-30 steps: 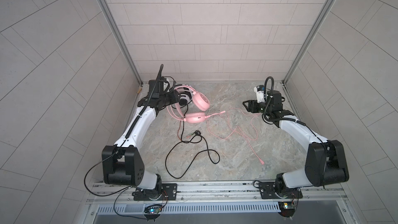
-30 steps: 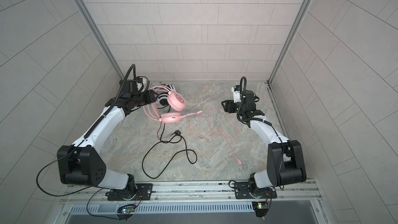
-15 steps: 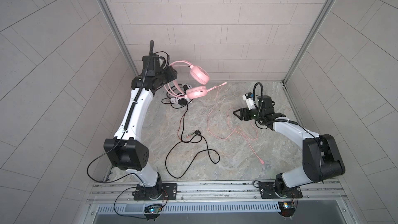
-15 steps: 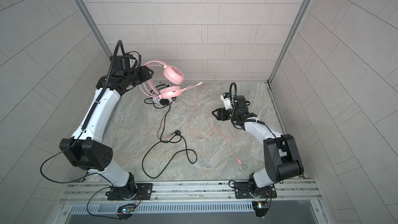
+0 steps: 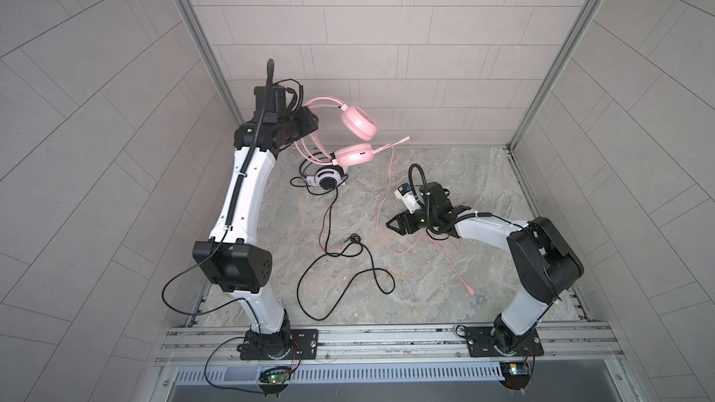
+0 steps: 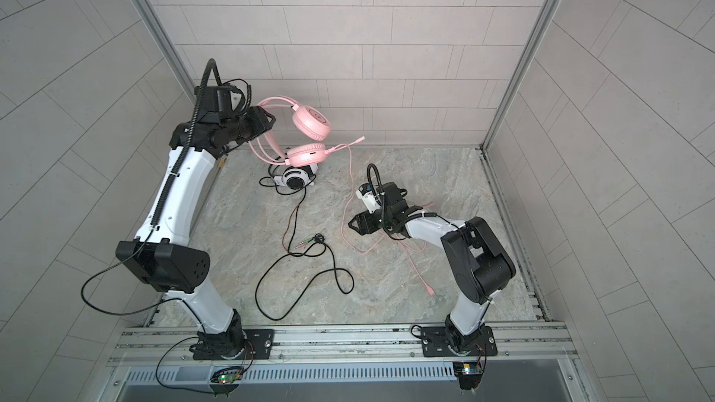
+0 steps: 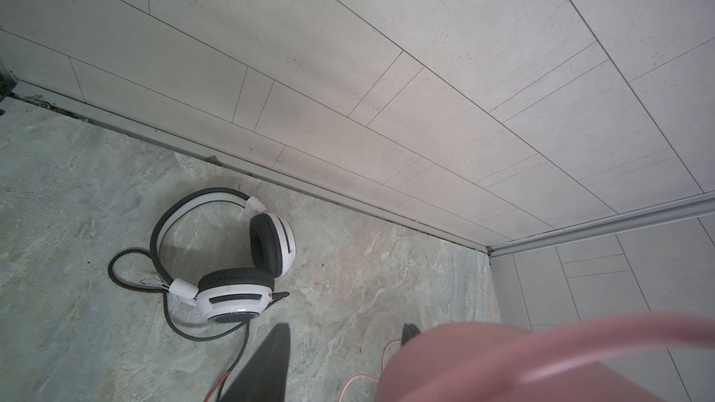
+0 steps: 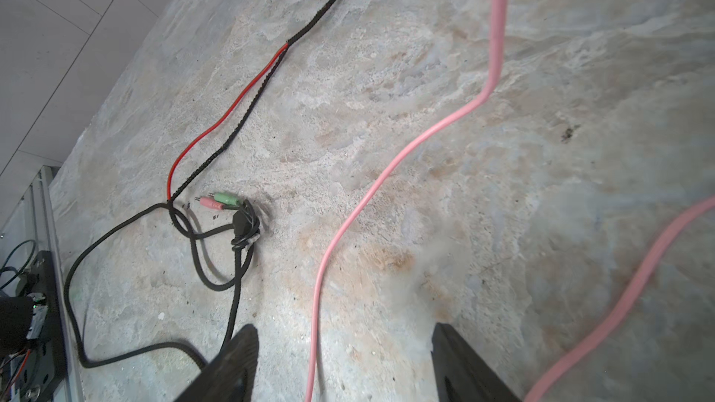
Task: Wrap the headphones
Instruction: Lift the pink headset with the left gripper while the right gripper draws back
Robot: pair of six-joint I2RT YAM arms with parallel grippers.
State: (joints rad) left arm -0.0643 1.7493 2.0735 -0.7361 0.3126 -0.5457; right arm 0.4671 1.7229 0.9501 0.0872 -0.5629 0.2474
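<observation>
Nearest the front rail, the thin black braided cable [image 8: 243, 228] sprawls loose on the marbled stone counter [image 5: 425, 303], off to one side of the right gripper [image 8: 342, 326]. Its jaws stand wide and empty, low over the counter. They straddle the slack pink cable [image 8: 496, 32], probably to gather it for winding. Further back, the left gripper [image 5: 310, 127] has its jaws clamped on the headband and holds the pink over-ear headset [image 5: 360, 127] aloft, so the cord hangs free. Below those jaws lies the white-and-black padded headset [image 7: 232, 295], close to the tiled back wall [image 5: 387, 71]. The open room is toward the back right.

Pale grey tiled walls [image 5: 367, 32] enclose three sides. Metal corner posts [image 5: 195, 32] join them. The surface [image 5: 425, 303] is mottled grey-beige stone, evenly lit.
</observation>
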